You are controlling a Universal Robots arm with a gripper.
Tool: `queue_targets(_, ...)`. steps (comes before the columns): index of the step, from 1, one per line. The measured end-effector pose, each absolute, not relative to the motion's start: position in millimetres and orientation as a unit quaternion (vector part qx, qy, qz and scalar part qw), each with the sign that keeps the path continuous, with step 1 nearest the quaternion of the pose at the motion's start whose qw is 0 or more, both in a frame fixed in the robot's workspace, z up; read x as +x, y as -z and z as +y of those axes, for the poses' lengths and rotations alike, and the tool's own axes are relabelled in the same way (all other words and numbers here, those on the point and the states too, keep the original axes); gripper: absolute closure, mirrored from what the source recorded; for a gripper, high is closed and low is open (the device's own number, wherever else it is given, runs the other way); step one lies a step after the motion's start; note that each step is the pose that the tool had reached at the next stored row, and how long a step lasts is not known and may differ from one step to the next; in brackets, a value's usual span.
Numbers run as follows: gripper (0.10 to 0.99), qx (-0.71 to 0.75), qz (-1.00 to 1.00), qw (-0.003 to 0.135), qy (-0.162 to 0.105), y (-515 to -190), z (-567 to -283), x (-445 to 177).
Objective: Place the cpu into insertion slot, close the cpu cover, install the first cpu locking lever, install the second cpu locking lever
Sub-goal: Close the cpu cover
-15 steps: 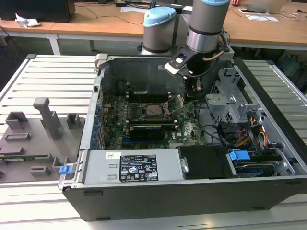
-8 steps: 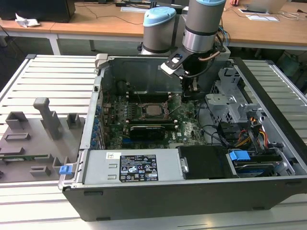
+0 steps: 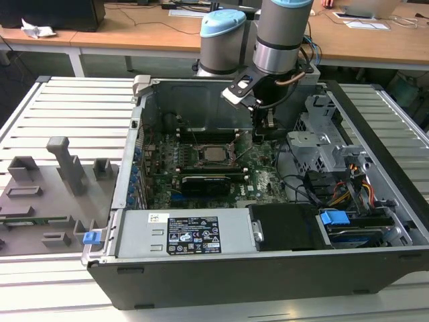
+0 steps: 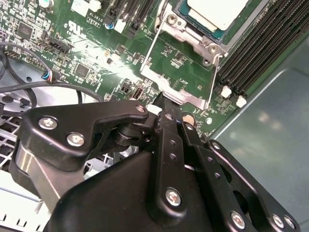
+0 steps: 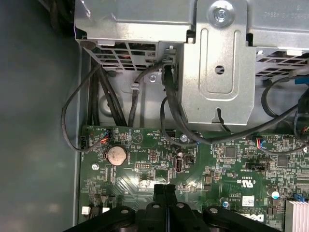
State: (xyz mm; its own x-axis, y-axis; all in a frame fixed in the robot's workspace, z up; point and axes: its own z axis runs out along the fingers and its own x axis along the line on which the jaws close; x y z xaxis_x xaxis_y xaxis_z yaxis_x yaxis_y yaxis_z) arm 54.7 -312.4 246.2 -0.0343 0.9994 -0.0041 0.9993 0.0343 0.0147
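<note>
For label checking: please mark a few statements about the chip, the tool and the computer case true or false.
1. The flat square silver-topped cpu lies seated on the green circuit board. True.
2. The black tool grips the cpu. False: the cpu lies on the board, apart from the tool.
3. The tool reaches inside the open dark grey computer case. True.
4. The tool's fingers are spread wide. False: they are pressed together.

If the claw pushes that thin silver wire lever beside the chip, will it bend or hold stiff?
Probably springy: the wire lever is long and slender. Its bare shiny metal might slip off the claw's narrow shut tip. It seems hinged near the cpu, so it would likely swing, not lift free.
</note>
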Motion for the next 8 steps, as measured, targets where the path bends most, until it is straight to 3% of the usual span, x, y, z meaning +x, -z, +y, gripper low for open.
queue_targets(8,0.98,0.695,0.719,0.007,-0.004,-246.2,-312.4,52.5)
